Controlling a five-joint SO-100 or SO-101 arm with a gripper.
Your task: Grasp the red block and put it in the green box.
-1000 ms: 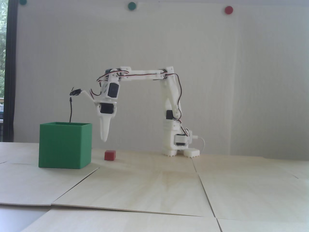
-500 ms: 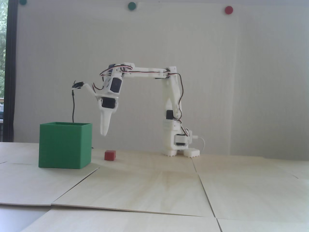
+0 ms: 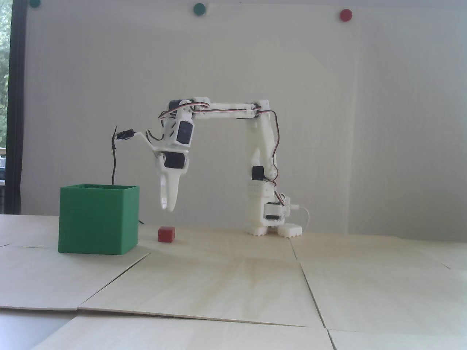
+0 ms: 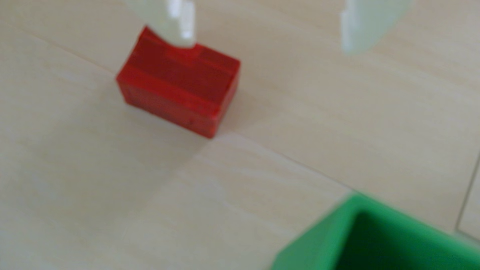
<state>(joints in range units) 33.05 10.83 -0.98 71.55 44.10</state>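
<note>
Overhead, fingers (image 3: 168, 208) spread — pointing down above the red block (image 3: 166, 234).

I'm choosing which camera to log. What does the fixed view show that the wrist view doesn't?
Only the fixed view shows the whole arm, its base, the wall dots, and the gripper hanging above the table. Only the wrist view shows the open gap between the fingers and the box's hollow inside. Both show the red block on the table beside the green box.

Pale wood table (image 3: 233, 284) made of jointed panels, white wall (image 3: 365, 127) behind, red dot (image 3: 345, 15) top right, two green dots (image 3: 199, 8) top left.
</note>
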